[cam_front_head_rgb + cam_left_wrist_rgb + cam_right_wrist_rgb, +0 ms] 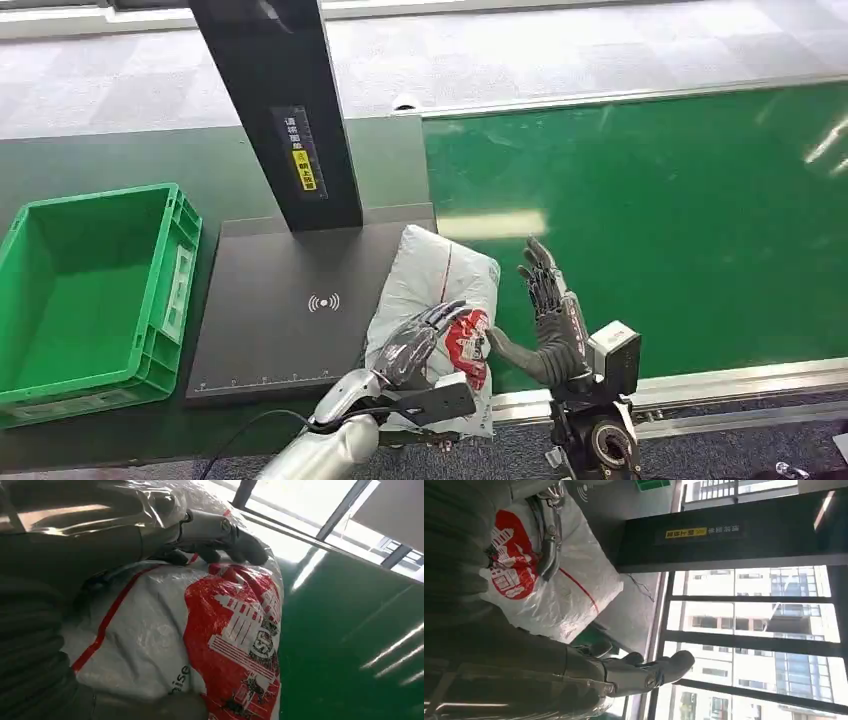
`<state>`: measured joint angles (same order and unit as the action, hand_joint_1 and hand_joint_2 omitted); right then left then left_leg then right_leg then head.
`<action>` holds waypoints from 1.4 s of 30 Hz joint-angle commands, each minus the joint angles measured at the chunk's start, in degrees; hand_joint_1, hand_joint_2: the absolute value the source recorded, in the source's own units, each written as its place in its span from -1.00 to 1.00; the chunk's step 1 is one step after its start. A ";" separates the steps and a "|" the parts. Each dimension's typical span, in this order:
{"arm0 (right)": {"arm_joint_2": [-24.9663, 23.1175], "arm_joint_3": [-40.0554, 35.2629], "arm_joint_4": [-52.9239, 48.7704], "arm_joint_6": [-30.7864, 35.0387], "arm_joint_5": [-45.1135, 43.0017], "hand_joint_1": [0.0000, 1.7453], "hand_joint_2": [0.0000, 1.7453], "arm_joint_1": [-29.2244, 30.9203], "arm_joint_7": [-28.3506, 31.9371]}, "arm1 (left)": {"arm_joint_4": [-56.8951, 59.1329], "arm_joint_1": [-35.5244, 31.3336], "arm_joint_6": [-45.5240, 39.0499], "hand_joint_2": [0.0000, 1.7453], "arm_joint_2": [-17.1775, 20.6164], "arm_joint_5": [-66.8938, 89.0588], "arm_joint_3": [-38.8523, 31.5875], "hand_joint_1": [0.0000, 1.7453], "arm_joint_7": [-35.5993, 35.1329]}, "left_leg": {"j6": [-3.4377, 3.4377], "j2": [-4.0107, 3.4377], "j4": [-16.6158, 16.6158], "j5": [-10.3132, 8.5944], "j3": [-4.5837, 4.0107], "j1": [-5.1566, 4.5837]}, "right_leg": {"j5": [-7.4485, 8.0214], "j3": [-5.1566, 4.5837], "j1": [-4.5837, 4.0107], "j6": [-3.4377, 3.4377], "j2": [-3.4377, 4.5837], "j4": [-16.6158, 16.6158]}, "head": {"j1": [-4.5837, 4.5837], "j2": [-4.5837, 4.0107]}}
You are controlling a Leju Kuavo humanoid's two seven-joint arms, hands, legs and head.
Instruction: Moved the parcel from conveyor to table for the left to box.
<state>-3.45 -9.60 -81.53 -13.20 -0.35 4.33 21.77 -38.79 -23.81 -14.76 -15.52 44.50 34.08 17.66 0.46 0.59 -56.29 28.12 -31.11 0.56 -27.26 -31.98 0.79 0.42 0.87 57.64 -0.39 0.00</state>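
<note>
A white plastic parcel (432,310) with a red printed patch lies at the near edge of the work surface, straddling the seam between the green conveyor (640,220) and the dark scanning plate (290,310). One end rests on the plate's right edge; the other hangs toward the front rail.

The left hand (420,345) rests on top of the parcel, fingers curved over the red patch. In the left wrist view its fingertips (240,547) press on the wrapping; whether it truly grips cannot be told. The right hand (545,305) stands upright just beside the parcel's right side, fingers spread and holding nothing.

By my judgement the move off the conveyor is nearly done: the parcel sits mostly off the belt. Boxing remains, since the green crate (90,290) at the left edge holds nothing visible.

Writing: the plate carries a wireless-scan symbol (323,302). The black post (290,110) behind it bears a yellow label with characters too small to read. The parcel's red print shows buildings and letters ending "ise".
</note>
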 commanded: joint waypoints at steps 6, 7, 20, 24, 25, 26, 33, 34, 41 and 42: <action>-0.42 2.14 0.57 -0.25 -0.38 -1.00 1.00 0.33 -0.40 | -7.40 1.87 -2.63 1.00 2.87 -3.01 -4.07 1.00 1.21 | -0.01 -0.11 0.02 -0.04 0.06 0.00 | 0.05 0.03 -0.01 -0.04 0.02 -0.01 | 0.00 0.00; -0.40 2.19 0.58 -0.24 -0.38 -1.00 1.00 0.43 -0.40 | -10.74 2.64 -2.53 1.00 3.41 -3.29 -4.67 1.00 1.03 | -0.01 -0.15 0.04 -0.08 0.01 0.02 | 0.09 -0.02 -0.03 -0.06 0.03 -0.05 | 0.00 0.00; -0.38 4.02 -0.83 2.08 -1.10 -1.00 1.00 -2.01 0.69 | -51.01 11.23 -15.09 1.00 9.30 -6.33 -8.98 1.00 7.82 | -0.01 -0.15 -0.06 0.00 -0.17 0.03 | 0.01 -0.23 -0.05 -0.04 0.04 0.05 | 0.00 0.00; -0.58 4.41 -0.82 2.79 -0.91 -1.00 1.00 -3.09 1.45 | -58.49 12.27 -18.79 1.00 10.60 -2.48 -12.07 1.00 6.17 | 0.00 -0.16 -0.04 0.01 -0.26 0.04 | 0.01 -0.31 -0.06 -0.05 0.06 0.03 | 0.00 0.00; -0.80 4.65 -1.10 3.22 -0.80 -1.00 1.00 -3.66 1.71 | -59.53 12.13 -20.88 1.00 10.40 -2.46 -14.62 1.00 5.69 | 0.00 -0.20 -0.02 0.00 -0.26 0.04 | 0.02 -0.31 -0.07 -0.06 0.06 0.02 | 0.00 0.00; -0.97 4.81 -1.39 3.36 -0.72 -1.00 1.00 -4.13 1.81 | -59.07 11.46 -22.74 1.00 10.59 -0.50 -17.52 1.00 4.64 | 0.00 -0.14 -0.02 0.00 -0.26 0.03 | 0.01 -0.30 -0.05 -0.05 0.04 0.03 | 0.02 0.00; -1.52 4.59 -2.93 2.85 -1.00 -1.00 1.00 -3.78 1.47 | -32.47 -6.74 -19.26 1.00 17.61 -1.55 -36.90 1.00 -0.16 | 0.04 -0.03 0.02 -0.15 -0.25 0.01 | 0.07 -0.29 -0.04 -0.08 -0.07 0.06 | 0.02 0.00; -1.45 4.37 -3.05 2.67 -1.29 -1.00 1.00 -3.47 1.10 | -27.14 -9.76 -19.48 1.00 19.00 -1.12 -38.66 1.00 -0.55 | 0.07 -0.04 0.02 -0.21 -0.30 0.06 | 0.12 -0.34 -0.09 -0.12 -0.10 0.06 | 0.00 0.00; -1.44 3.10 -2.82 3.38 -2.64 -1.00 1.00 -2.69 -0.33 | 10.91 -24.98 -21.81 1.00 28.44 3.38 -47.19 1.00 -5.21 | 0.16 -0.18 0.12 -0.51 -0.22 0.13 | 0.29 -0.31 -0.16 -0.22 0.00 0.02 | 0.04 0.00; -1.45 3.09 -2.71 3.36 -2.65 -1.00 1.00 -2.66 -0.37 | 12.68 -24.95 -22.43 1.00 29.33 3.67 -47.82 1.00 -5.08 | 0.15 -0.28 0.09 -0.40 -0.12 0.13 | 0.28 -0.24 -0.16 -0.23 0.16 0.05 | 0.00 0.00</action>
<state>-4.35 -6.25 -84.85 -10.54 -2.45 0.29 22.25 -64.11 -34.76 -34.71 4.44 45.49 -3.16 15.21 0.58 0.42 -56.26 27.75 -31.31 0.70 -27.03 -32.23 0.63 0.22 0.92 57.70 -0.39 0.00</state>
